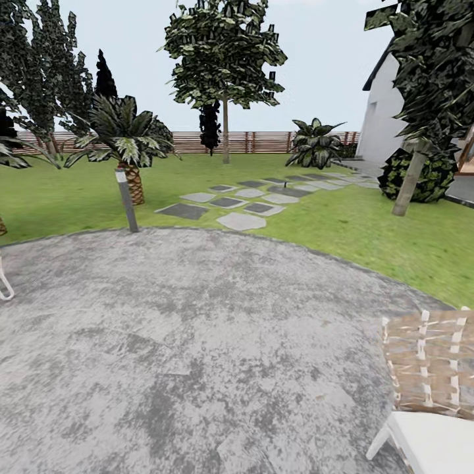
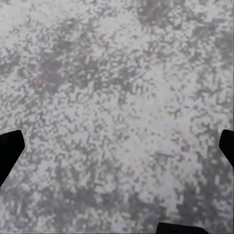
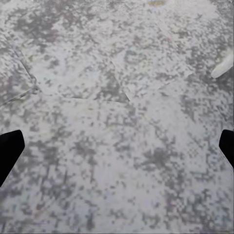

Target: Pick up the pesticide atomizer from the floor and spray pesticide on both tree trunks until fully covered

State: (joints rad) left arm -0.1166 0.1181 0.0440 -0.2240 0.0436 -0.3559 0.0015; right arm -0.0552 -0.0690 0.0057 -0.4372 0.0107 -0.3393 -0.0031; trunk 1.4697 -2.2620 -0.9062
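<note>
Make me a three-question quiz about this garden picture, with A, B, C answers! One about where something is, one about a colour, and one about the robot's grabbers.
1. Where does the woven chair stand?
A. on the grey paved patch, at the head view's lower right
B. on the grass by the fence
C. on the stepping stones

2. What colour is the fence behind the lawn?
A. white
B. brown
C. blue

3. How are the left gripper and the right gripper?
A. both open and holding nothing
B. left one shut on a bottle
C. both shut tight

Answers:
1 A, the chair's woven back and white seat sit on the grey paving.
2 B, the horizontal slats are brown.
3 A, each wrist view has dark fingertips at opposite edges with bare paving between.
</note>
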